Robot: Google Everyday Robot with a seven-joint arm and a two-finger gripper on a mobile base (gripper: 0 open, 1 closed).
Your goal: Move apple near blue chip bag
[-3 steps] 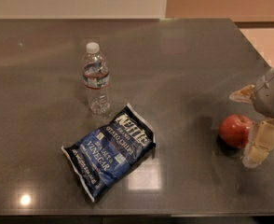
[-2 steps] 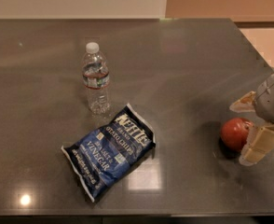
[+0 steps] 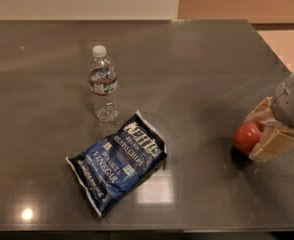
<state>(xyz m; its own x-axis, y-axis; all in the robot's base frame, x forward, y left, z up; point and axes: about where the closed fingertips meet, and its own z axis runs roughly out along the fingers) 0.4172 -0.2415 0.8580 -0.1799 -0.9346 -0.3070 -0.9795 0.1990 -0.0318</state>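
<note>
Well to the right of the blue chip bag (image 3: 118, 161), the apple (image 3: 245, 137) sits on the dark grey table (image 3: 202, 69), close to the table's right edge, in the single camera view. The gripper (image 3: 253, 139) reaches in from the right side of the frame, farther from the bag than the apple is. Its two pale fingers (image 3: 276, 144) are clamped on the apple: one lies against the fruit's far upper side, the other against its near lower side, and the red round of the apple shows between them on the side that faces the bag. The apple's underside appears to meet the tabletop, with a dark shadow beneath it, on the near side.

A wide stretch of bare table separates the apple from the bag. The bag lies flat and slanted. Its white "Kettle" lettering is at the end turned toward the apple, and its white sealed lower edge points toward the near left corner of the frame.

Just beyond the bag's upper left side a clear plastic water bottle (image 3: 103, 86) stands upright, with a white cap and a label band round its middle. It is near the bag but apart from it, and well apart from the apple and the gripper.
</note>
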